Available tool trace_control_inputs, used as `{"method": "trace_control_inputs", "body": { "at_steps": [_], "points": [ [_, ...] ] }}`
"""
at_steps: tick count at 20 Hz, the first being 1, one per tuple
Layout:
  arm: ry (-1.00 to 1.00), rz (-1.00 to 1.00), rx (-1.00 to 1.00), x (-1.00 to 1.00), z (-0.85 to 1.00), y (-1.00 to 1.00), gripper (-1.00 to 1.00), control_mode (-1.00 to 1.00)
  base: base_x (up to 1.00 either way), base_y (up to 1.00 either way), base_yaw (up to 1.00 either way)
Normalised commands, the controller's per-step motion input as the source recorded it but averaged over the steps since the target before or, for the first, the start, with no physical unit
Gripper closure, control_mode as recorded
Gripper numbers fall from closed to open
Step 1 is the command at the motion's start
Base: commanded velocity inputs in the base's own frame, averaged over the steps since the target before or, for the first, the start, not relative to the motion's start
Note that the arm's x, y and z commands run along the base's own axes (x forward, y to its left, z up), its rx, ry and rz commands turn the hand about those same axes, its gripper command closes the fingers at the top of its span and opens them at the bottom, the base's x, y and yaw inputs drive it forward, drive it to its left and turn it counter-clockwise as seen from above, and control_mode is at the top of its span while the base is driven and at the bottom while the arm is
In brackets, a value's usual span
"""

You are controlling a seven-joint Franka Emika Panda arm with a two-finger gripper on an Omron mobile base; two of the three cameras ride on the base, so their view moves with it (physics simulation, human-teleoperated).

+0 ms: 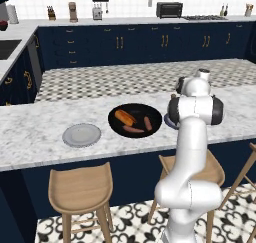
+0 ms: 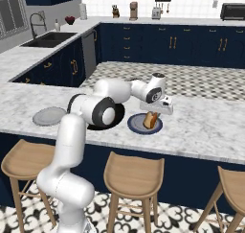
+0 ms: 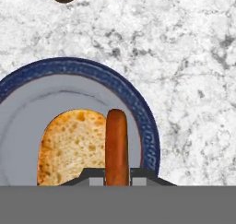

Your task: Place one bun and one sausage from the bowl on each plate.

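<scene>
The marble counter (image 1: pixel 35 129) carries black bowl (image 1: pixel 135 120), grey plate (image 1: pixel 81 135), blue-rimmed plate (image 2: pixel 136 125).

A white and grey marble counter (image 1: pixel 35 132) runs across the foreground, with three light wooden stools (image 1: pixel 80 189) drawn up to its near side over a black-and-white patterned tile floor (image 1: pixel 127 222). Beyond it lies a checked tile floor (image 1: pixel 125 79), ringed by navy blue cabinets (image 1: pixel 145 44) with brass handles under pale counters. The back wall is white tile (image 1: pixel 130 6), and along its counter stand a knife block (image 1: pixel 51 13), a toaster (image 1: pixel 97 12), a dark toaster oven (image 1: pixel 169 9) and a stovetop (image 1: pixel 205 17). In the right base view a dark sink (image 2: pixel 48 39) with a curved tap (image 2: pixel 36 21) sits on the left counter, beneath a window (image 2: pixel 12 11)
</scene>
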Motion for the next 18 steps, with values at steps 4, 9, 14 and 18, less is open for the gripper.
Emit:
{"method": "trace_control_inputs", "body": {
  "at_steps": [4,9,14,18],
  "points": [
    [0.0,0.0,0.0,0.01,-0.01,0.08,-1.0,-1.0,0.0,0.0,0.0],
    [0.0,0.0,0.0,0.0,0.0,0.0,-1.0,-1.0,0.0,0.0,0.0],
    [0.0,0.0,-0.11,0.0,0.38,0.04,-1.0,-1.0,0.0,0.0,0.0],
    [0.0,0.0,-0.06,-0.13,0.75,0.59,-1.0,-1.0,0.0,0.0,0.0]
  ]
}}
